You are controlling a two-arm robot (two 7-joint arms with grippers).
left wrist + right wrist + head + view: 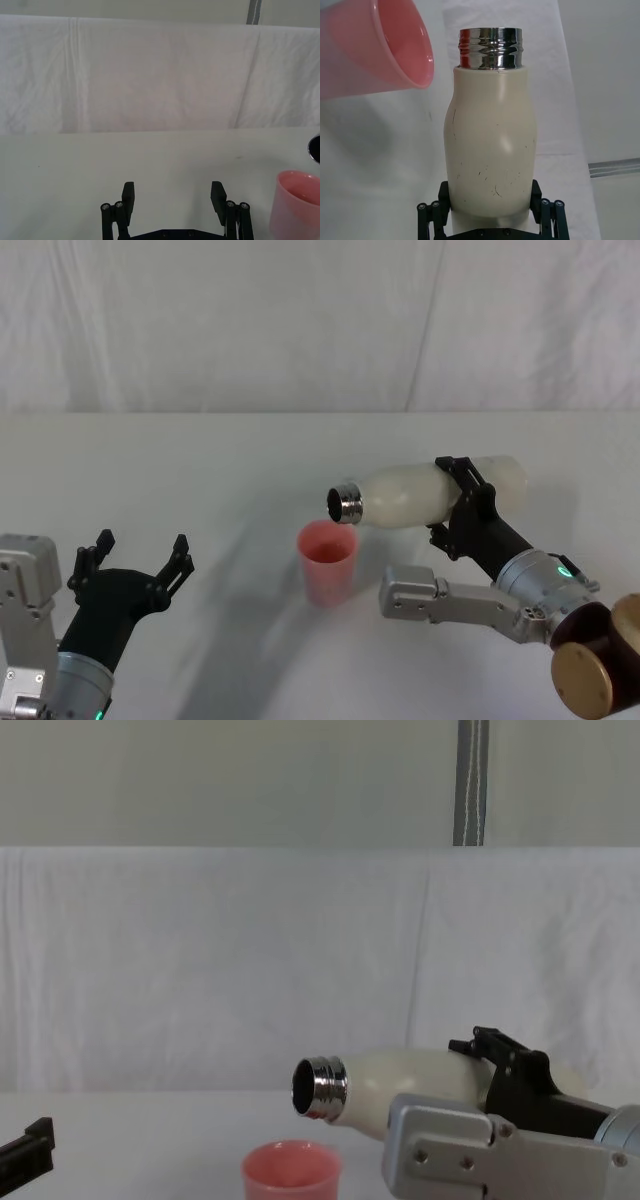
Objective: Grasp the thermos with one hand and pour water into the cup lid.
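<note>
Gripping thermos (pixel 420 492) sideways, right tool (pixel 462 502), steel mouth above cup lid (pixel 327 562); left tool (pixel 135 562) spread, idle on white surface (pixel 220 460); white drape behind.

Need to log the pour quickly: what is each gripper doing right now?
Left gripper: open, empty, low at the table's left.
Right gripper: shut on the thermos, tipped sideways, neck above the cup lid.

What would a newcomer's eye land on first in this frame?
The thermos, tipped almost flat in the right gripper, its steel neck just above the cup lid at the table's centre. Next, the left gripper, open and idle at the near left.
</note>
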